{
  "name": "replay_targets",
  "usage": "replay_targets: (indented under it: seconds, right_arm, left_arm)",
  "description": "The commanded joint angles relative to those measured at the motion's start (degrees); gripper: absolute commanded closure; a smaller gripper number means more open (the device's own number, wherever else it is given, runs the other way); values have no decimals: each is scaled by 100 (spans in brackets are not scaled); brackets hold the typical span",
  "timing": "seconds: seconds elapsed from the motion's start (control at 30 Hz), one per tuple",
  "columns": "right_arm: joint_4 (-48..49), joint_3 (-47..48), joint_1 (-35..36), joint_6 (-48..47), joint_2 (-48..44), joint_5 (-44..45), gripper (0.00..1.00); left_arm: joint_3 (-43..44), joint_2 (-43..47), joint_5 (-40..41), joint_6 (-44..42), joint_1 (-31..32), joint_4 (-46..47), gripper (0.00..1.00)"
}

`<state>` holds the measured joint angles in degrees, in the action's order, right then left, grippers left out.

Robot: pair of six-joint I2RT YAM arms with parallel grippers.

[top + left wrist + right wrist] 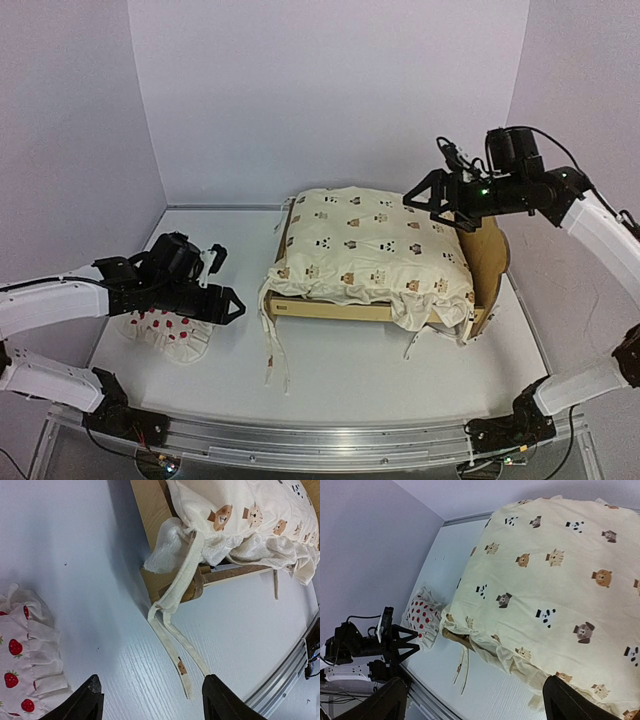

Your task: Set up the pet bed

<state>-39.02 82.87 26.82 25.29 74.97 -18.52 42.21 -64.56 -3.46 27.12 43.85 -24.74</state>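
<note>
Quilt (370, 245) fills pet bed (385, 311), spilling over its rails. My left gripper (222, 282) and right gripper (427, 203): spread, empty.

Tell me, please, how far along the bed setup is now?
Done: the quilt covers the bed. In hand: nothing; the left claw is open by the pillow, the right claw open above the quilt. To do: the pillow lies on the table, off the bed.

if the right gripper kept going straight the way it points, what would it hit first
Most likely the animal-print quilt draped over the pet bed: the open right gripper points at it with nothing between. Depth is unclear from here.
</note>
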Motion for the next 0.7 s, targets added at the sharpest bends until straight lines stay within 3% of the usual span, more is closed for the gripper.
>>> replay_targets:
  seconds: [0.0, 0.3, 0.67]
  right_arm:
    - [155, -46, 638, -286, 260, 249, 8]
    - [279, 152, 2255, -835, 1440, 1137, 18]
    - [386, 2080, 2779, -1305, 3707, 2168, 32]
  left_arm:
    - [22, -379, -212, -80, 93, 800, 37]
    - [182, -741, 266, -234, 101, 1245, 48]
    - [59, -627, 613, -141, 103, 878, 49]
